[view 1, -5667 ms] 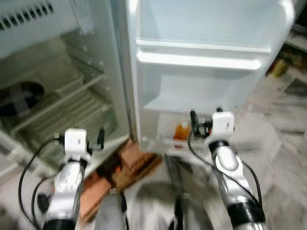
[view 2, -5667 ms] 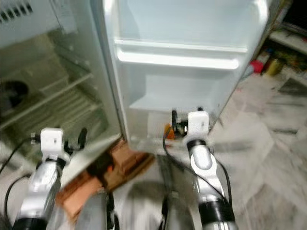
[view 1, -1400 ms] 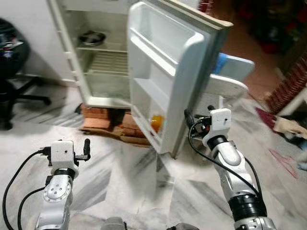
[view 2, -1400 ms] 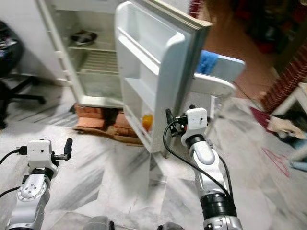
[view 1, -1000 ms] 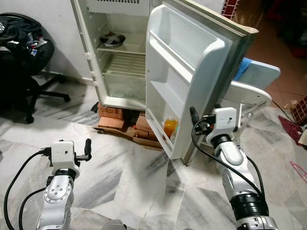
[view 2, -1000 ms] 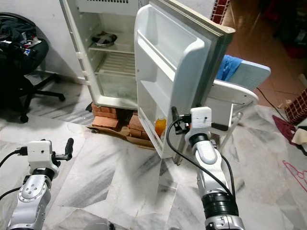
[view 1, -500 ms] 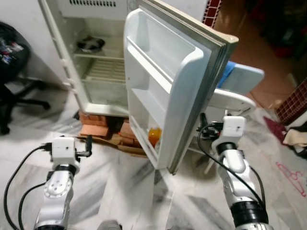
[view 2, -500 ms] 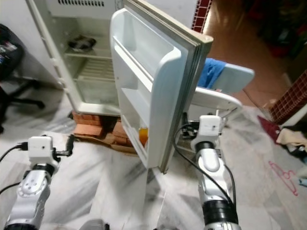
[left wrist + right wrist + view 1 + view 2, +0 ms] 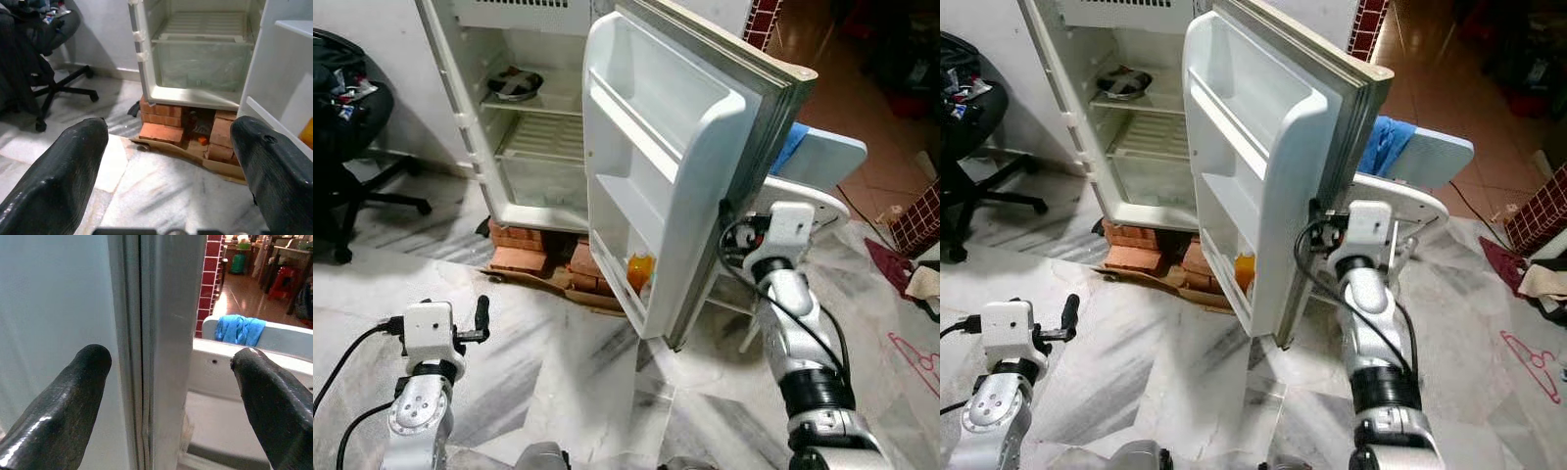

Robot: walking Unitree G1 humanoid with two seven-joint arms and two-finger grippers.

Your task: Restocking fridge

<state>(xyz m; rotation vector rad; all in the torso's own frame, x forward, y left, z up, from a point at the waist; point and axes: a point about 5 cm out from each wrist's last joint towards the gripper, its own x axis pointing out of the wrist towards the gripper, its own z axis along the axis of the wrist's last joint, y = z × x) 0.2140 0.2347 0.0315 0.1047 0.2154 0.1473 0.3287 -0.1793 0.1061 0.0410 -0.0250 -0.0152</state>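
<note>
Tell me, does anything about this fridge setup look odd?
Yes: the fridge stands propped on loose bricks and flattened cardboard rather than on the floor. Inside, one orange bottle sits alone in the door's bottom shelf.

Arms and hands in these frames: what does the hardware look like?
Both arms are silver jointed segments; the right arm has a black band near its base. Each wrist carries a white boxy module, with black cables looping along the arm. The left hand and right hand each have two long black rounded fingers.
</note>
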